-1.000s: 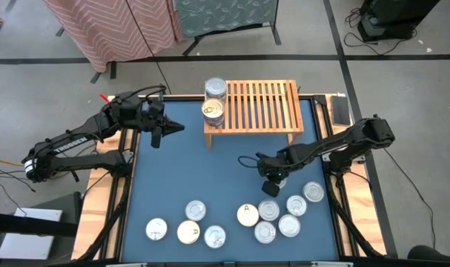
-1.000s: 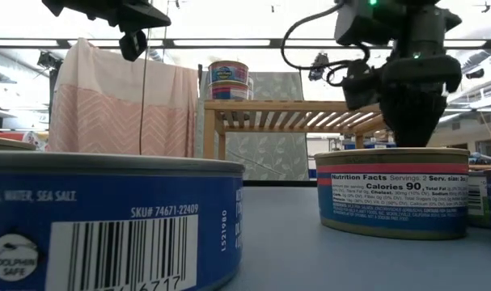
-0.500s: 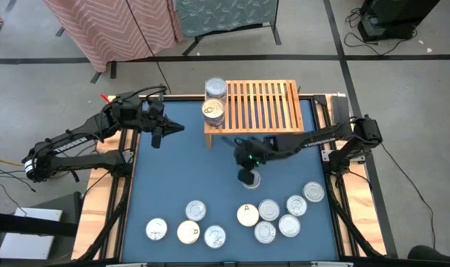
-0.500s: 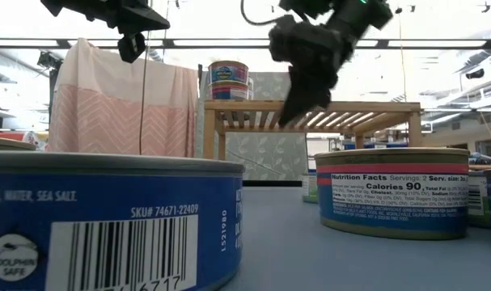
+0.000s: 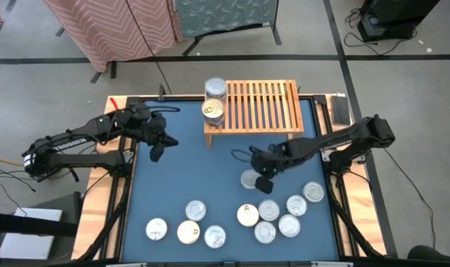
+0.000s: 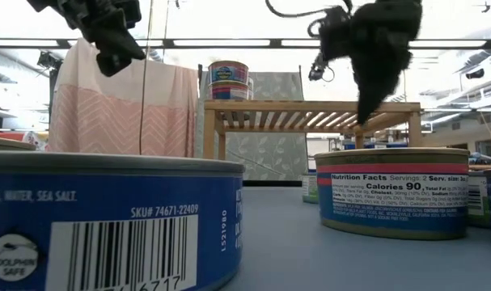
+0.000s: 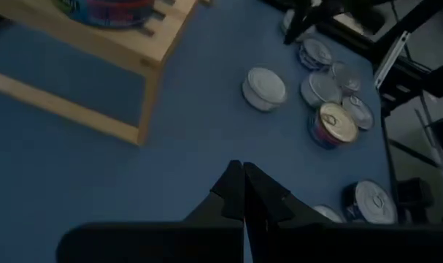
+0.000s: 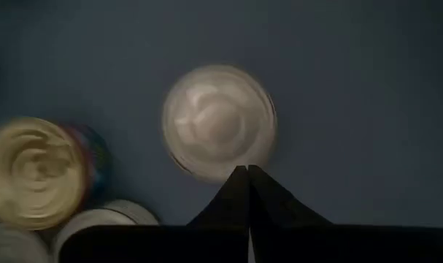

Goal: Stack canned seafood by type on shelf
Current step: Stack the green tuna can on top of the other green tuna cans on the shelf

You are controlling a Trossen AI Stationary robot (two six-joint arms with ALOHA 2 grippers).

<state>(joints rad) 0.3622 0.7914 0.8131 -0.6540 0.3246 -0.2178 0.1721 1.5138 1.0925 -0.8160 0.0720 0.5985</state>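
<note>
Flat round tins, mostly silver-topped, are scattered on the blue counter; two are stacked on the slatted wooden shelf. Both hands, left and right, are pressed together, empty.

right end effector swung back beside lone can; left end effector lowered.

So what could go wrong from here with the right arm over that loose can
The right gripper is shut above the lone silver-topped can, so descending now would likely knock it rather than grasp it. The two stacked cans sit at the shelf edge and a bump could topple them.
</note>
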